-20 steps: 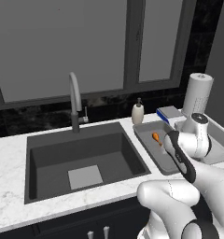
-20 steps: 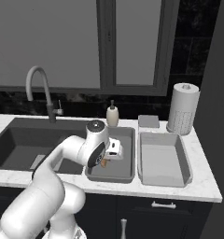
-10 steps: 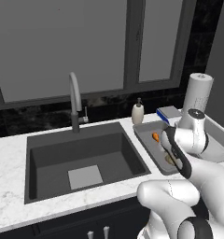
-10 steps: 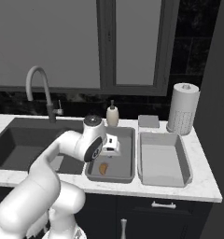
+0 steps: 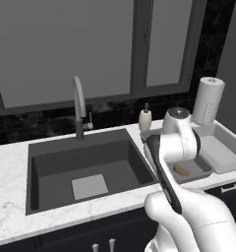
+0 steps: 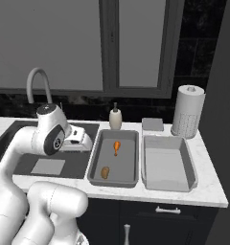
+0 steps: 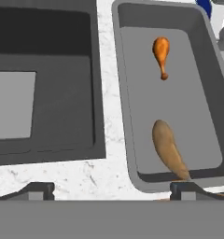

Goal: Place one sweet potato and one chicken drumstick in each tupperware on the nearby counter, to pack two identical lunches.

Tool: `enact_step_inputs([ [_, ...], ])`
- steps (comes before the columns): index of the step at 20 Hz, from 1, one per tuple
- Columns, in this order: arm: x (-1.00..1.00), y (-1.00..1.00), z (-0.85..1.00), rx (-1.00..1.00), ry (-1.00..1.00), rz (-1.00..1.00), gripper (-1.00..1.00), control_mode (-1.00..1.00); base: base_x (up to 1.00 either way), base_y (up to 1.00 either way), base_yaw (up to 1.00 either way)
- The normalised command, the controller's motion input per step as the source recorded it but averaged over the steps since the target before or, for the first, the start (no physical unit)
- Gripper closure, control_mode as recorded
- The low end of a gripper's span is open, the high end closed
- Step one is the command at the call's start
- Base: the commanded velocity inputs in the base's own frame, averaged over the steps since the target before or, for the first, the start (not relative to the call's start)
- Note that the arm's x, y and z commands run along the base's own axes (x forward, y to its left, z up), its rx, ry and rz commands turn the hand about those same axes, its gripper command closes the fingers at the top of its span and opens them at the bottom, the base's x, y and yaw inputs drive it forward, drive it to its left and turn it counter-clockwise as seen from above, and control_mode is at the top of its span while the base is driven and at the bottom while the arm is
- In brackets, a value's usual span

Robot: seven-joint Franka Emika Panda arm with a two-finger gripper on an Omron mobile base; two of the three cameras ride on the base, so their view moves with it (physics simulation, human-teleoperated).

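While the gripper [image 7: 111, 189] hangs wide open and empty above the surface [image 7: 93, 179], the sweet potato [image 7: 169, 150] lies just ahead in the near tray [image 7: 123, 116], lengthwise beyond the right fingertip, the drumstick [image 7: 161, 56] farther ahead.

The sink [image 5: 88, 170] is being viewed from behind and left of the arm in the left base view, looking forward and down. In the right base view it [image 6: 45, 160] is being seen from the right side, farther off. In the hand view it [image 7: 44, 84] is being looked down on closely. The sink is being shared by all three.
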Motion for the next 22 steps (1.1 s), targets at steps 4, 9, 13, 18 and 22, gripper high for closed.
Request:
enact_step_inputs([
  [4, -1.00, 0.40, 0.46, 0.00, 0.00, -0.23, -1.00, -1.00, 0.00, 0.00, 0.00],
  [9, -0.95, 0.06, 0.50, 0.03, -0.01, -0.19, -1.00, -1.00, 0.00, 0.00, 0.00],
  [13, -0.50, 0.00, 0.42, 0.17, -0.10, 0.01, -1.00, -1.00, 0.00, 0.00, 0.00],
  [18, -0.18, 0.00, -0.01, 0.12, -0.15, 0.16, -1.00, -1.00, 0.00, 0.00, 0.00],
  [22, 0.00, -0.07, -0.04, 0.02, -0.11, 0.18, -1.00, -1.00, 0.00, 0.00, 0.00],
])
